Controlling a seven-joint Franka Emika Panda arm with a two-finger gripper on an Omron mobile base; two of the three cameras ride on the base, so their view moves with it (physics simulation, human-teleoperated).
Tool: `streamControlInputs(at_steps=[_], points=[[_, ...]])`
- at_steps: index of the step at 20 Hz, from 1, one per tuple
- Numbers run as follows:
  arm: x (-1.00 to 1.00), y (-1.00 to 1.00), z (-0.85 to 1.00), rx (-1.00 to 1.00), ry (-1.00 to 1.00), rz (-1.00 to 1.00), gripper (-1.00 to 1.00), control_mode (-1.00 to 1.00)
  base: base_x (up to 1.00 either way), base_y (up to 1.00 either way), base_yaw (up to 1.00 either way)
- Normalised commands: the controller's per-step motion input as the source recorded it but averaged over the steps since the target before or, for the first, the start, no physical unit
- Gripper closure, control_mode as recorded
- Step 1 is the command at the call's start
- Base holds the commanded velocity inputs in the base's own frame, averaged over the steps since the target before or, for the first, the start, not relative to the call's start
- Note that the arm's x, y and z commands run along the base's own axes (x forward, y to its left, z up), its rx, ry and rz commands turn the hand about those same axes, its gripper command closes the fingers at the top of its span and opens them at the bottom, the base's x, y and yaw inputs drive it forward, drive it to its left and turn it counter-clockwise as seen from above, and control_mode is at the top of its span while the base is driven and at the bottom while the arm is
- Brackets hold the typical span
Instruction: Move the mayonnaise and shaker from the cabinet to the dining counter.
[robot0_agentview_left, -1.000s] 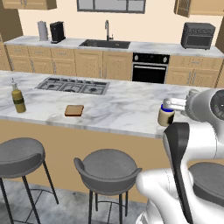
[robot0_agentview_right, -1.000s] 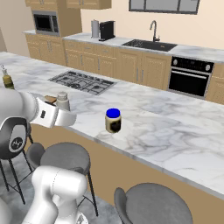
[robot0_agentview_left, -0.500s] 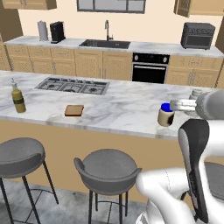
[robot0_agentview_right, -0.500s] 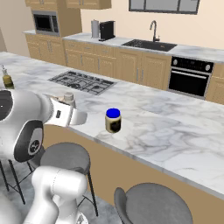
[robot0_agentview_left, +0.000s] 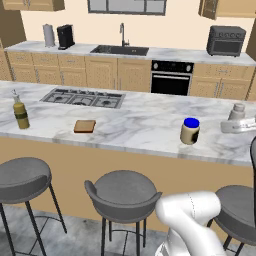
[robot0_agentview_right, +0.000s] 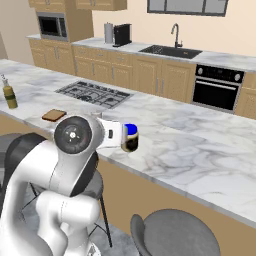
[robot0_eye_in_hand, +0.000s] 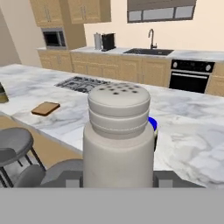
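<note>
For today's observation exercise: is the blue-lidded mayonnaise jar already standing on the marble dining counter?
Yes: the mayonnaise stands upright on the dining counter, near its front edge, above the stools.

- shaker (robot0_eye_in_hand: 118, 131): pale grey-white, dark-dotted top;
- mayonnaise (robot0_agentview_left: 190, 131): blue lid, cream body, seemingly dark label;
- dining counter (robot0_agentview_left: 135, 122): grey-veined white marble, tan front

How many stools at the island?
3 in the left base view: one stool at left, one in the middle, one at right partly cut off by the frame. More may sit outside it.
</note>
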Motion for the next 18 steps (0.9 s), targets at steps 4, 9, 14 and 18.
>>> streamControlInputs(at_steps=[4,9,14,18], points=[[0.09,-0.45,-0.18,-0.03,0.04,0.00,1.00,-1.00,0.00,0.00,0.00],[0.06,-0.44,-0.23,-0.01,0.01,0.00,1.00,-1.00,0.00,0.00,0.00],[0.32,-0.27,-0.41,-0.05,0.00,0.02,1.00,-1.00,0.00,0.00,0.00],[0.47,-0.29,-0.34,-0.01,0.00,0.13,1.00,-1.00,0.00,0.00,0.00]])
